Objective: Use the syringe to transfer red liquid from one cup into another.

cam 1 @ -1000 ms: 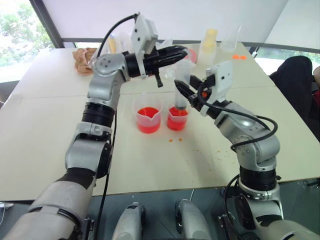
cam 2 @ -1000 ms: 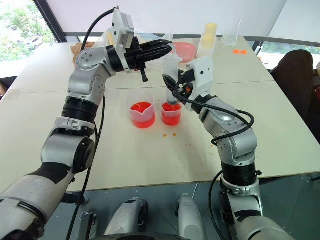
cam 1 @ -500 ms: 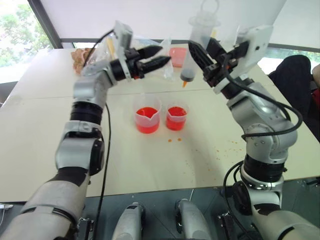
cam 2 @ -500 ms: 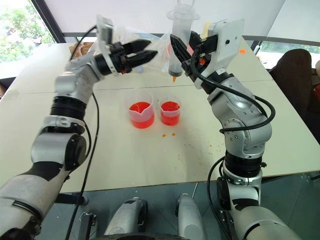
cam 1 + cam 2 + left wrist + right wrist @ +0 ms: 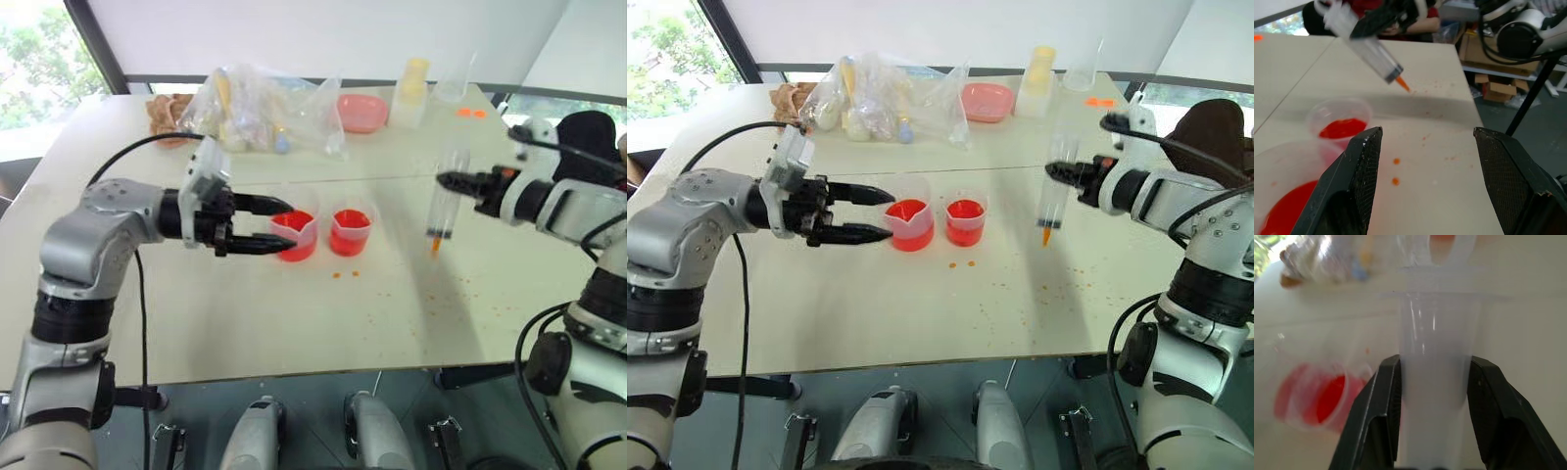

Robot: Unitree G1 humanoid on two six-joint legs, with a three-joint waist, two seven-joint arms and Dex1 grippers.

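Your right gripper is clamping the syringe around the upper part of its barrel, jaws pressed to both sides of the clear plastic. The barrel's long axis is standing close to upright, orange tip pointing down and hanging above bare table, well off to the right of both cups.

That offset comes from your move away from the cups. From the syringe tip, the narrower clear cup is lying to the left, and the spouted beaker is standing just beyond it, further left. Both are holding red liquid. So the right arm is the one carrying the tool, and the small cup is the nearer of the two to it.

Your left gripper is standing open and holding nothing, its two black fingers pointing level toward the beaker, which stands outside the gap between them, though I cannot tell whether they are touching it. In my judgement, you are looking at a sideways carry to the right, away from the cups, with the barrel kept vertical before any lowering, while the left gripper is not steadying the beaker.
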